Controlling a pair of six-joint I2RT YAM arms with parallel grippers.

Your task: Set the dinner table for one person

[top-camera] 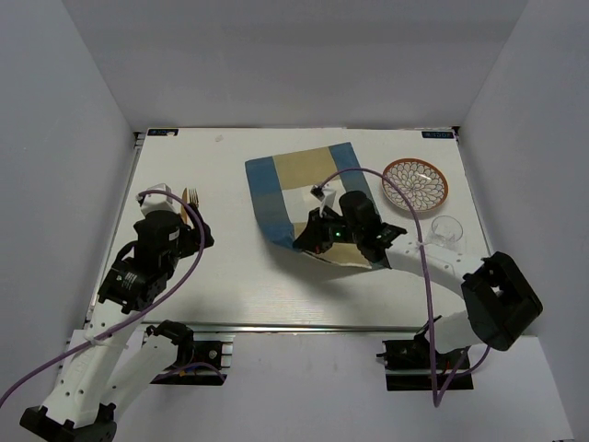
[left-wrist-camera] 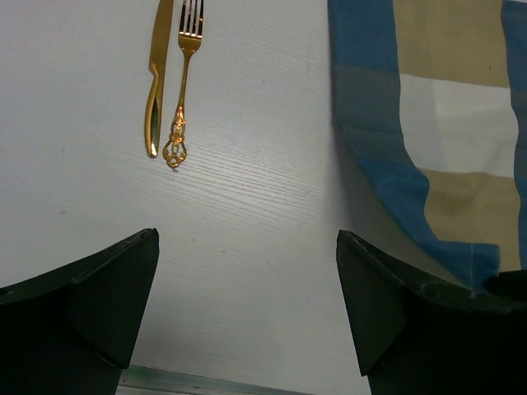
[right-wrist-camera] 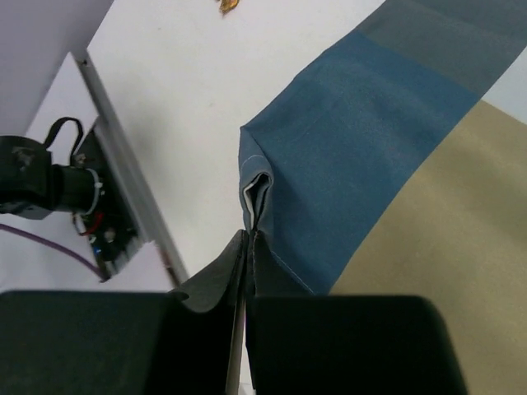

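The white dinner table (top-camera: pixel 239 276) carries a blue-and-tan striped placemat (top-camera: pixel 304 180) at its middle. My right gripper (top-camera: pixel 317 230) is shut on the placemat's near blue corner (right-wrist-camera: pixel 272 185), pinching a fold of cloth and lifting it off the table. A gold knife (left-wrist-camera: pixel 156 74) and gold fork (left-wrist-camera: pixel 183 82) lie side by side at the left. My left gripper (left-wrist-camera: pixel 247 317) is open and empty above bare table, just below the cutlery. A patterned plate (top-camera: pixel 415 183) and a clear glass (top-camera: pixel 447 230) stand at the right.
A metal rail (top-camera: pixel 276 327) runs along the table's near edge. White walls enclose the table on three sides. My right arm (top-camera: pixel 442 267) stretches across the near right, next to the glass.
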